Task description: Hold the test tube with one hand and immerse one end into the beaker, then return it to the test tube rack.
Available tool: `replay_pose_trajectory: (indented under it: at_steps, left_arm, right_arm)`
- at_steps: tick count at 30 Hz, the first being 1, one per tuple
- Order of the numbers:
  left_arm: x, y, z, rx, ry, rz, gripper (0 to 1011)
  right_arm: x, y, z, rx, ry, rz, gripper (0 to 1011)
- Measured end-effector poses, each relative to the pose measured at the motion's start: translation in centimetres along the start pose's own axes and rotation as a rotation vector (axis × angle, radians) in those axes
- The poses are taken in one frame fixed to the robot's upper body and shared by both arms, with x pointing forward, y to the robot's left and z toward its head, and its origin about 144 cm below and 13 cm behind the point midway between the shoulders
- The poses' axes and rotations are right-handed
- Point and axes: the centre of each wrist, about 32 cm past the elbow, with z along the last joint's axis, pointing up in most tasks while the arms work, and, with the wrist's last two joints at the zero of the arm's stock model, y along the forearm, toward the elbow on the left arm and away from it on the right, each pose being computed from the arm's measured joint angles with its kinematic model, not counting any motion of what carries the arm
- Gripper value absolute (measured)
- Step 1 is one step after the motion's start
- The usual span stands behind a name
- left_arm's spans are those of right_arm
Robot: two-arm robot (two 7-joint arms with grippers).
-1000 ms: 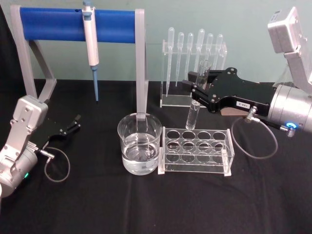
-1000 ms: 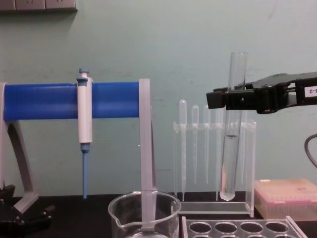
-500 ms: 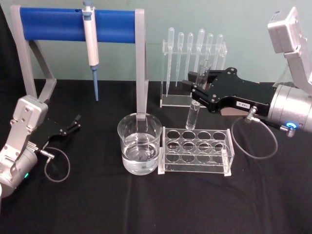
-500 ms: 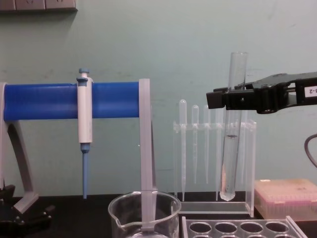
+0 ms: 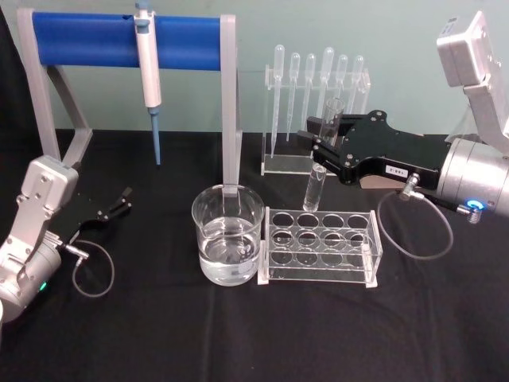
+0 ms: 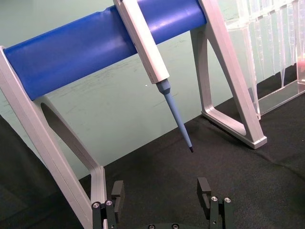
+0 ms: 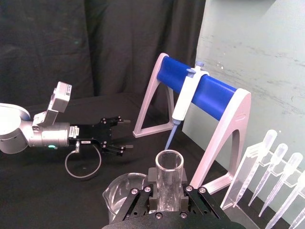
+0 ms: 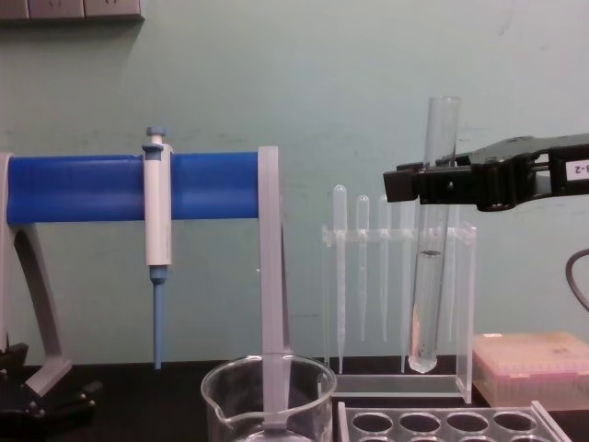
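Nearest, the beaker (image 5: 227, 235) of water stands just beside the left end of the rack (image 5: 320, 247), whose holes are all vacant. Behind and above the rack's back row, the right gripper (image 5: 324, 137) pinches the test tube (image 8: 430, 295) upright near its rim, with the rounded end clear of the holes. Nothing has shifted in the last second, so the arm seems paused, with the tube neither dipped nor racked. Far left, the left gripper (image 5: 119, 200) rests with its fingers spread. Pipettes (image 5: 318, 76) stand farthest back.
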Motion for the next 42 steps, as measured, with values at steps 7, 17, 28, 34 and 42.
replay_pose_trajectory:
  at_steps: [7,17,28,34,42]
  left_arm:
    - [0.0,0.0,0.0,0.0,0.0,0.0,1000]
    - [0.0,0.0,0.0,0.0,0.0,0.0,1000]
    - [0.0,0.0,0.0,0.0,0.0,0.0,1000]
    - [0.0,0.0,0.0,0.0,0.0,0.0,1000]
    - [0.0,0.0,0.0,0.0,0.0,0.0,1000]
  right_arm:
    - [0.0,0.0,0.0,0.0,0.0,0.0,224]
    - [0.0,0.0,0.0,0.0,0.0,0.0,224]
    - [0.0,0.0,0.0,0.0,0.0,0.0,224]
    - [0.0,0.0,0.0,0.0,0.0,0.0,224]
    - [0.0,0.0,0.0,0.0,0.0,0.0,224]
